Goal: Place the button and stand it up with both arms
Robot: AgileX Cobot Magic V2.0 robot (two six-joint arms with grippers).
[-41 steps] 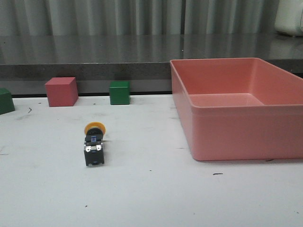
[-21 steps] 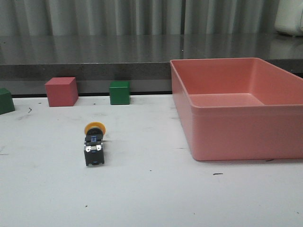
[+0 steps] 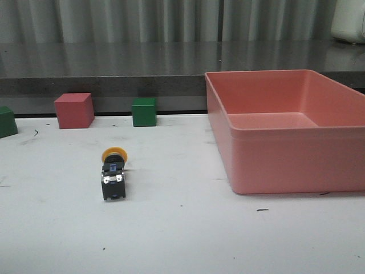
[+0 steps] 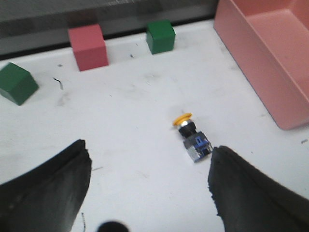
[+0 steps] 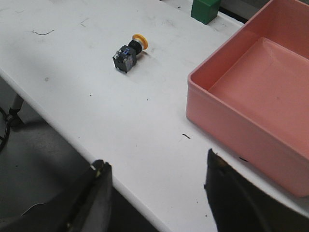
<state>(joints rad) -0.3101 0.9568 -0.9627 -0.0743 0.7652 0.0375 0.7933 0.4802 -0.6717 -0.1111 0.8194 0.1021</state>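
Note:
The button (image 3: 113, 173) lies on its side on the white table, its yellow-orange cap toward the back and its blue and metal terminal end toward the front. Neither arm shows in the front view. In the left wrist view the button (image 4: 192, 137) lies just beyond one fingertip of my left gripper (image 4: 149, 152), which is open and holds nothing. In the right wrist view the button (image 5: 129, 52) lies far from my right gripper (image 5: 157, 166), also open and empty, over the table's front edge.
A large pink bin (image 3: 285, 128) stands on the right half of the table. A pink cube (image 3: 74, 110) and a green cube (image 3: 144, 111) sit along the back edge. Another green cube (image 3: 7, 121) is at the far left.

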